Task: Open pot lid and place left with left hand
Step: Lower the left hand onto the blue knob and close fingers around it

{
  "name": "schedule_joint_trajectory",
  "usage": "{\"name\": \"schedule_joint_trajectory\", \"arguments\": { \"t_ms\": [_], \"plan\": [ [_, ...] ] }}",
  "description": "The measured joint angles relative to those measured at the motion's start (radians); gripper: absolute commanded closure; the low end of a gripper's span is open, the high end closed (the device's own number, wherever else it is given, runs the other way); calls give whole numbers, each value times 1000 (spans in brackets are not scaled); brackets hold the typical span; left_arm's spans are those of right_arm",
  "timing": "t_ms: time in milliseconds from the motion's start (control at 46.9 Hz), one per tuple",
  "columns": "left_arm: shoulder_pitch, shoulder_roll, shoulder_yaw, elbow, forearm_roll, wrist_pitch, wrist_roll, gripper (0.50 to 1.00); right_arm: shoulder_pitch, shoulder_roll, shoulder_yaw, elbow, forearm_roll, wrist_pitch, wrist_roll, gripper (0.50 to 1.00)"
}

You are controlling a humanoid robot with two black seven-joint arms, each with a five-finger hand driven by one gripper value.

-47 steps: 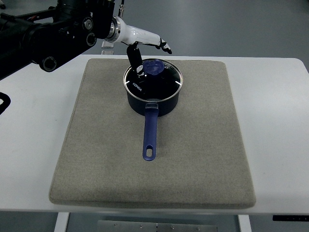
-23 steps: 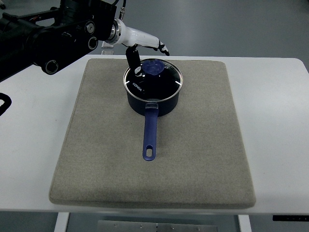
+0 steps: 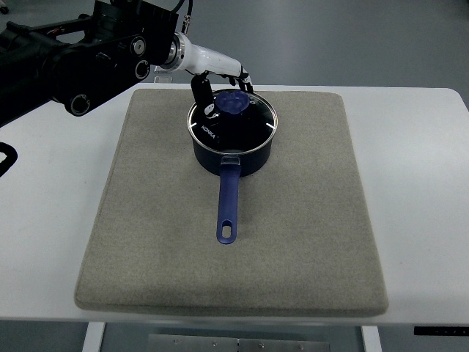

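While the lid (image 3: 233,121) sits on the pot (image 3: 234,150), the left hand (image 3: 218,79) closes on its knob, fingers still apart, one on either side.

Open mat on most sides of a saucepan; far left approach occupied.

A lidded blue saucepan (image 3: 233,139) sits near the far edge of a grey mat (image 3: 293,242), its handle (image 3: 228,205) pointing toward the near edge. The left hand (image 3: 220,73) and dark arm crowd the far left corner. The right side and near corners lie bare.
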Motion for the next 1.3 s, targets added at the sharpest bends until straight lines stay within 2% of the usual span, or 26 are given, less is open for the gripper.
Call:
{"name": "schedule_joint_trajectory", "arguments": {
  "t_ms": [277,640,854,982,1152,1302],
  "plan": [
    [0,-1,0,-5,-2,1,0,649,0,0,0,0,0,0,0,583],
    [-1,-2,0,-7,-3,1,0,711,0,0,0,0,0,0,0,583],
    [1,-2,0,-7,-4,3,0,714,0,0,0,0,0,0,0,583],
    [3,-2,0,-7,-4,5,0,752,0,0,0,0,0,0,0,583],
    [6,-2,0,-10,-4,35,0,752,0,0,0,0,0,0,0,583],
    [6,-2,0,-10,-3,39,0,782,0,0,0,0,0,0,0,583]
  ]
}}
